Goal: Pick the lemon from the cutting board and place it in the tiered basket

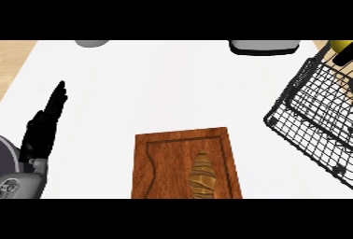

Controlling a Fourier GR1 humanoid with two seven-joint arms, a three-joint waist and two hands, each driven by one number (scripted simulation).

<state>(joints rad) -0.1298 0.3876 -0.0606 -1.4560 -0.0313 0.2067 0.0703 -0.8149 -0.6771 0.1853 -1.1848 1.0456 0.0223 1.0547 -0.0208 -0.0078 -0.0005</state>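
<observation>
Little to go wrong nearest: on the cutting board [155,158], only a brown pastry [202,179] on its right half, and no lemon. No likely contact with either from here.

Right of the board and farther off, more risk at the tiered basket [303,126]. Black wire, open mesh, with the rim running diagonally and cut off by the view's edge. Judged from this: if let go over the rim rather than inside it, likely to glance off the wire and roll out across the white tabletop [172,88], being round. Also possible to knock the wire with the hand and shift the basket.

Far right of the board, at the basket's far corner, the lemon [341,45]: only a yellow patch, half out of view. Impossible to say whether above the wire or already down in a tier, which makes any release hard to judge.

Pose, near first. Left of the board, the left hand [45,126]: resting, fingers straight and pointing away, holding nothing. Far right of the board, touching the lemon's lower side, a dark shape, probably the right hand [343,57]. Cannot tell whether closed round the fruit or not.

Beyond the board, along the far edge, two grey objects [263,45], well apart.
</observation>
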